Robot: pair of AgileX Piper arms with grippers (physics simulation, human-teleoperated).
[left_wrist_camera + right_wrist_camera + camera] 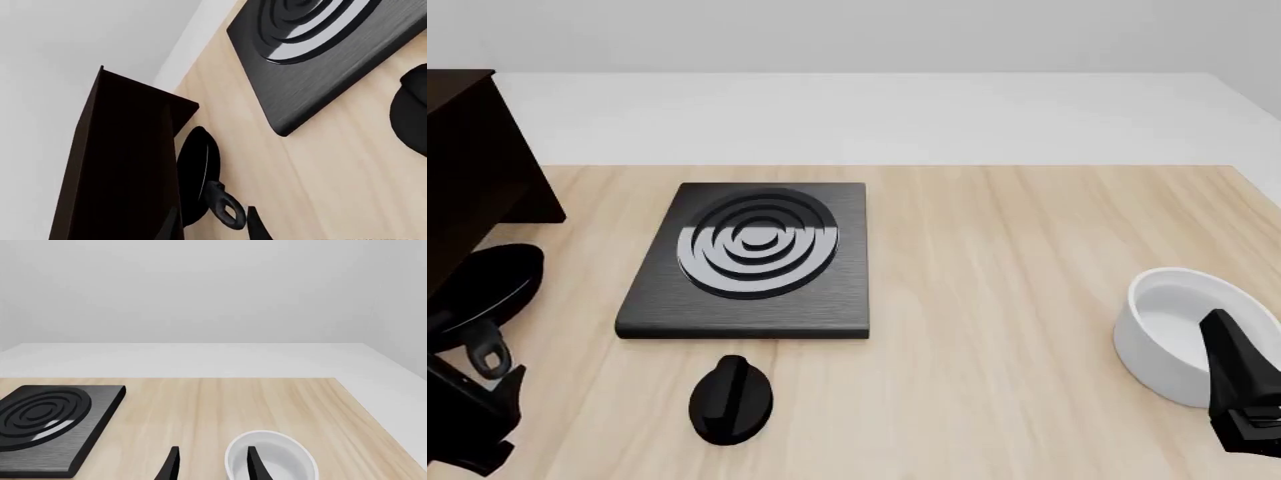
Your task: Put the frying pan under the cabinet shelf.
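Frying pan [487,283] at far left of table [988,330], tucked against the dark cabinet shelf [467,170], partly beneath its board, handle [483,350] sticking out toward the arms. In left wrist view, pan [199,170] seen edge-on beside the cabinet panel [123,165], handle ring [225,207] clear of the wood. Left gripper [474,405] just behind the handle, apparently released; both fingertips visible, standing apart. Right gripper [212,462] parted moderately, holding nothing, poised near the white bowl [1174,335], one finger over its rim. Risks, as judged: snagging the handle on withdrawal, dragging the pan back out; knocking the cabinet with the left arm, given close quarters; pan possibly not fully under the board, hard to confirm from these views. Right fingers close enough to the bowl to nudge it on any careless move. Stove plate [754,260] and black knob [731,398] well apart from the pan, unlikely to interfere. No brands, labels or writing legible anywhere.
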